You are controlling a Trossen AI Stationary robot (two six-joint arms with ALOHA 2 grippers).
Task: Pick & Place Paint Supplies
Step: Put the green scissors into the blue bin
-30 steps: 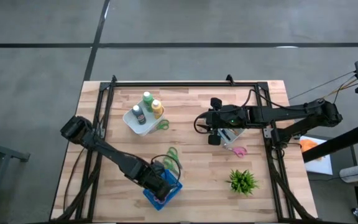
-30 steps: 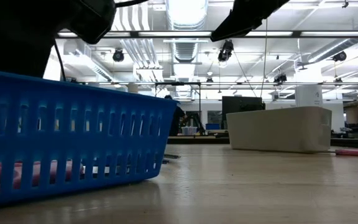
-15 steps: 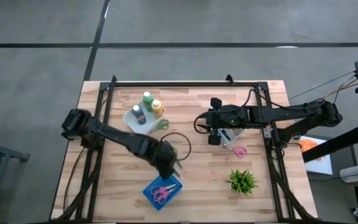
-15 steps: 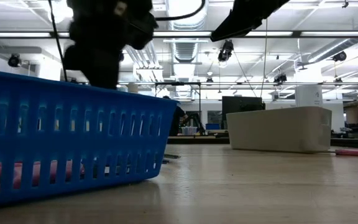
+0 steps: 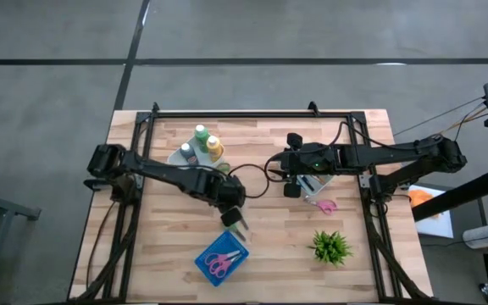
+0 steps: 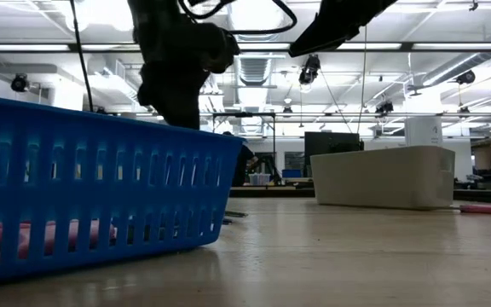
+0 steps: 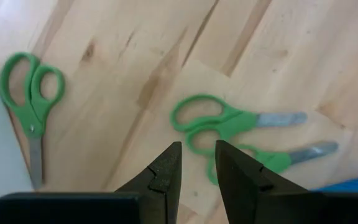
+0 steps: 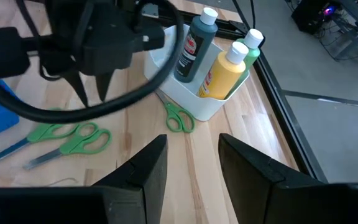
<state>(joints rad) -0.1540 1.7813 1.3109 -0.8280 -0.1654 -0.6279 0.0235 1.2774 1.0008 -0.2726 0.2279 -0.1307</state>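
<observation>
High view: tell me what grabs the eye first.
The left gripper hangs mid-table, fingers slightly apart and empty, above two pairs of green scissors. Just below it, a blue basket at the table's near edge holds pink scissors. Up left, a white tray holds three paint bottles.

My fingers (image 7: 166, 180) are matt black plastic. The tabletop (image 5: 269, 246) is pale, smooth wood planks. The basket (image 6: 92, 192) is glossy slotted blue plastic; the scissors (image 7: 235, 121) have green plastic handles and metal blades.
</observation>
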